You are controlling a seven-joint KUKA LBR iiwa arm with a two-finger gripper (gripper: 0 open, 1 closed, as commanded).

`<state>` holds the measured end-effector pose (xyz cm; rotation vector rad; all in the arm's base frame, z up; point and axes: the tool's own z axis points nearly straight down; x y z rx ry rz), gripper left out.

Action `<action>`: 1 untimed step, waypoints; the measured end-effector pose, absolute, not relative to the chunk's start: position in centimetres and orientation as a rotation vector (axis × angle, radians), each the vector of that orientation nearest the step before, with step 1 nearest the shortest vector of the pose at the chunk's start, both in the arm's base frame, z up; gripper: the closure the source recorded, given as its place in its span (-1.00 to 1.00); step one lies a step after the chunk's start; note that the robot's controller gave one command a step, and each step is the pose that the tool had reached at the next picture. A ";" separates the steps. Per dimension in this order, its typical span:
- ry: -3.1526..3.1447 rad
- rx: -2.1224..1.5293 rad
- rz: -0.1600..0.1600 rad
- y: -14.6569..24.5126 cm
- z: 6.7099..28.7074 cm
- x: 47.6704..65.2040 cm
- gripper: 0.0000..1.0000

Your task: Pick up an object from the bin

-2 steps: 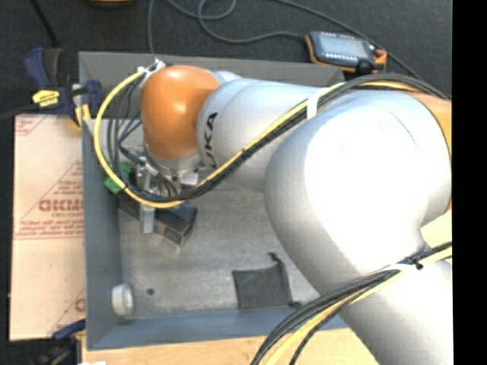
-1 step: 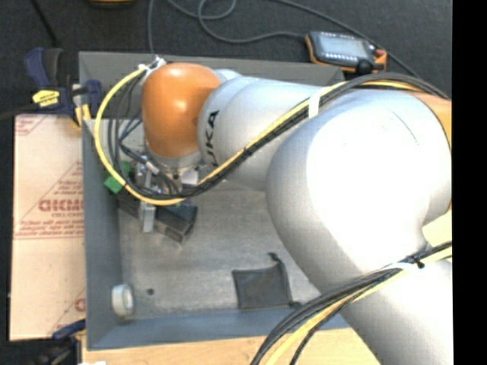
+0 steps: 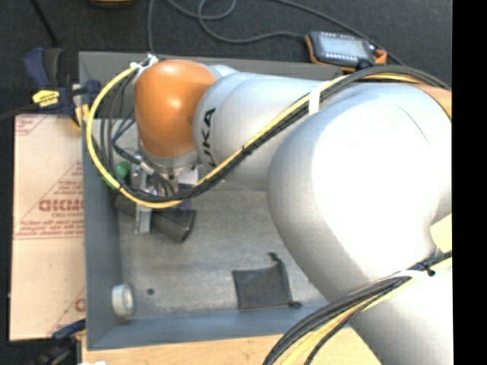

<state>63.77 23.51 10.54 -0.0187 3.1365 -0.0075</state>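
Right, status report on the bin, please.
Gripper low in bin, view's left, beside dark block. Grey flat square and small white cylinder lie apart. Nothing seen blocking.

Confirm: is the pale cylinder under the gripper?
No, the pale cylinder sits in the bin's lower-left corner, well apart from the gripper beside a dark block.

Bin (image 3: 190, 280) matt grey metal; arm shell (image 3: 358, 173) glossy white; orange cover (image 3: 167, 105) smooth, glossy; dark patch (image 3: 262, 287) matt.
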 end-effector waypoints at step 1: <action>3.136 -0.016 -0.007 23.4 10.4 63.9 -1.00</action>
